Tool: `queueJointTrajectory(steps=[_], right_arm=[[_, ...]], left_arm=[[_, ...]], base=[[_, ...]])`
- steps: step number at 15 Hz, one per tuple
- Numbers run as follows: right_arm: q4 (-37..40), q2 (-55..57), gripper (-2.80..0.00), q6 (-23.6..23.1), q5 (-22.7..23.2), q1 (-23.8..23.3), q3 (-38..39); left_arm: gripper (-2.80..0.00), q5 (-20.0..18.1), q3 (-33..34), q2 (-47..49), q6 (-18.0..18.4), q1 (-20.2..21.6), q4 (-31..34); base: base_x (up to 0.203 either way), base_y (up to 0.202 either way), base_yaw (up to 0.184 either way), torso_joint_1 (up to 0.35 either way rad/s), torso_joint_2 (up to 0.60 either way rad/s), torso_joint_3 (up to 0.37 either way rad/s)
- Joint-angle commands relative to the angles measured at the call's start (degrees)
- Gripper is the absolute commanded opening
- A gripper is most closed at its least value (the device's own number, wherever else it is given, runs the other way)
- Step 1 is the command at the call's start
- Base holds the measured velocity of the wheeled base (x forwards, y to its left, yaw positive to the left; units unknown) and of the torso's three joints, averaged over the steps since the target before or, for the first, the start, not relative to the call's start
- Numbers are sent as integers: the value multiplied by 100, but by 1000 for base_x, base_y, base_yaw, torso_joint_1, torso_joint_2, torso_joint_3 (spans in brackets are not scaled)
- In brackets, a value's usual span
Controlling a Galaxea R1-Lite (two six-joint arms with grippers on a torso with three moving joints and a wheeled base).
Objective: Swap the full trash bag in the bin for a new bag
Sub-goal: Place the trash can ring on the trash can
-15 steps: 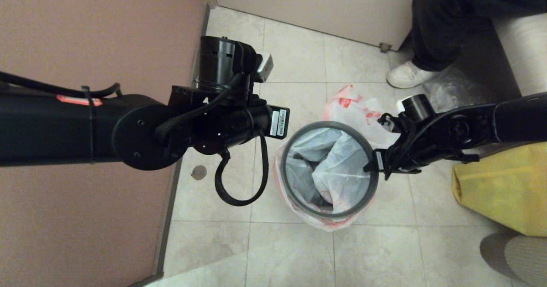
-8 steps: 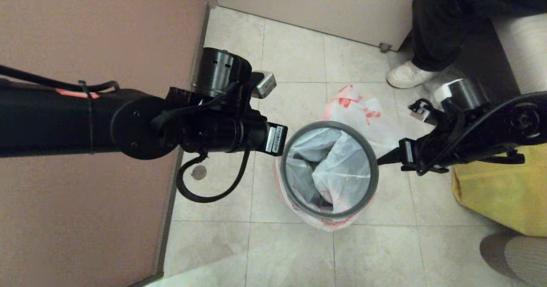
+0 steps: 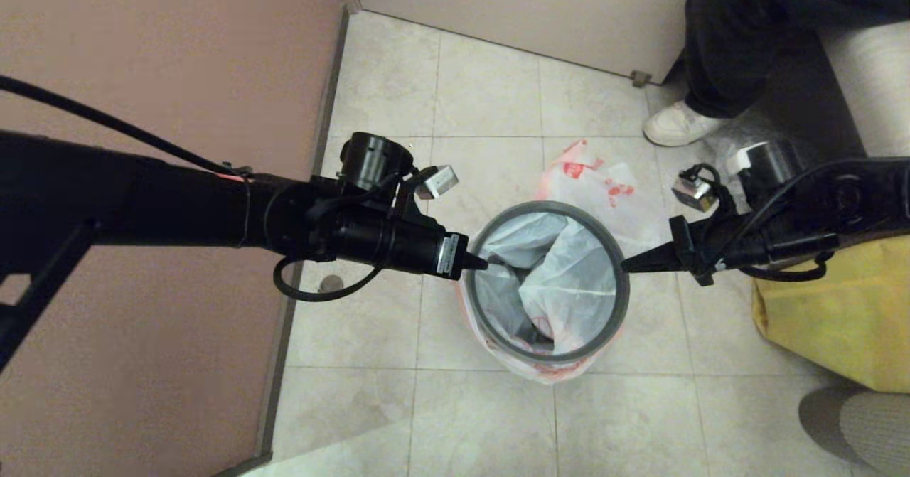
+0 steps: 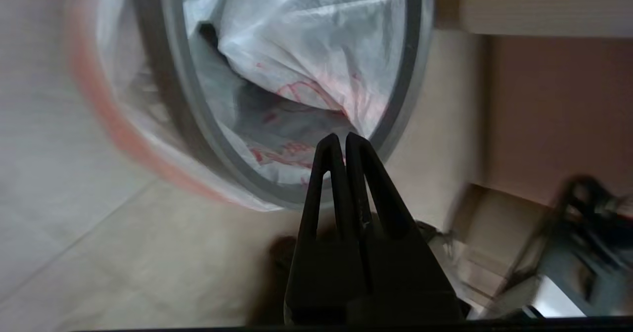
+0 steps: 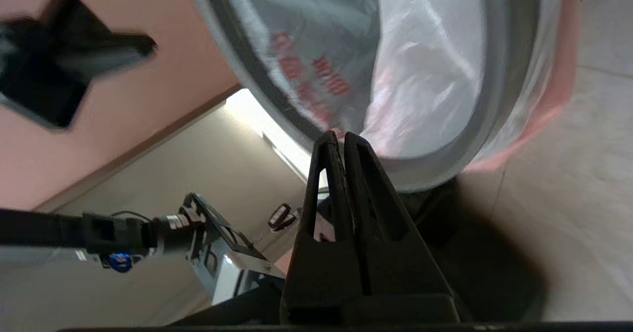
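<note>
The bin point(image 3: 547, 355), a small bucket with a dark grey hoop as its rim, stands on the tiled floor. The new bag point(image 3: 561, 285), thin and white with a pink border, lines it and folds out over the hoop. My left gripper point(image 3: 478, 262) is shut, its tip at the hoop's left edge, nothing between the fingers. My right gripper point(image 3: 625, 267) is shut and empty at the right edge. The left wrist view has the gripper point(image 4: 342, 136) over the hoop point(image 4: 198, 119). The right wrist view has the gripper point(image 5: 340, 135) beside the hoop point(image 5: 487, 99). The full trash bag point(image 3: 593, 182) lies behind the bin.
A yellow bag point(image 3: 839, 306) sits right of the bin under my right arm. A person's white shoe point(image 3: 679, 123) and a clear bag point(image 3: 739, 146) are at the back right. A pink wall point(image 3: 142, 50) closes the left side. A floor drain point(image 3: 330, 286) lies left of the bin.
My left arm has dropped and stretched so its tip reaches the hoop's left edge. The right arm drew back slightly from the hoop's right edge, and its gripper has shut.
</note>
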Motion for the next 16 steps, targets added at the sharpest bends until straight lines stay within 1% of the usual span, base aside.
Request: queueJointTrajectory(steps=[1, 4, 10, 13, 16], right_arm=[[9, 696, -280, -125, 123, -5, -235], [6, 1194, -280, -196, 199, -55, -585], [-51, 1709, -280, -163, 202, -31, -936], [-50, 1709, -280, -154, 202, -31, -973], [18, 1394, -280, -79, 202, -21, -887]], left_arm=[[-280, -346, 70, 465, -1, 211, -424], [-280, -608, 175, 994, -9, 316, -1003], [-280, -642, 109, 1787, -16, 409, -1509], [-280, -636, 44, 1776, -142, 417, -1588], [-280, -636, 33, 1424, -342, 377, -1581]], base=[[0, 0, 0, 0, 0, 0], [0, 0, 0, 0, 0, 0], [0, 0, 0, 0, 0, 0], [0, 0, 0, 0, 0, 0], [0, 0, 0, 0, 0, 0]])
